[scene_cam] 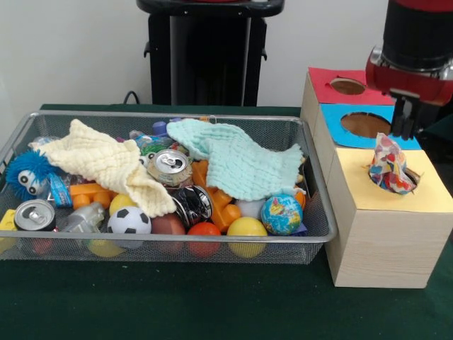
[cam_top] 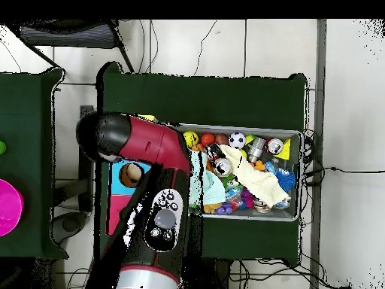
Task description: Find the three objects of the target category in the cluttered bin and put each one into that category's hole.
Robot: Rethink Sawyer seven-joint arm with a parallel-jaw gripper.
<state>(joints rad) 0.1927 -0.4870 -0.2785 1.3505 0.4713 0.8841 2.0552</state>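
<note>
The wire mesh bin fills the left of the front view and shows in the overhead view. One printed white cloth stands bunched in the hole of the yellow box top, with most of it sticking up. My gripper hangs open and empty above the blue-topped box, just behind and above that cloth, apart from it. No other printed cloth shows in the bin. In the overhead view my arm hides the gripper and the yellow box.
A cream waffle cloth and a mint waffle cloth lie over the clutter of cans, balls and orange toys. The red-topped opening and the blue-topped opening lie behind the yellow box.
</note>
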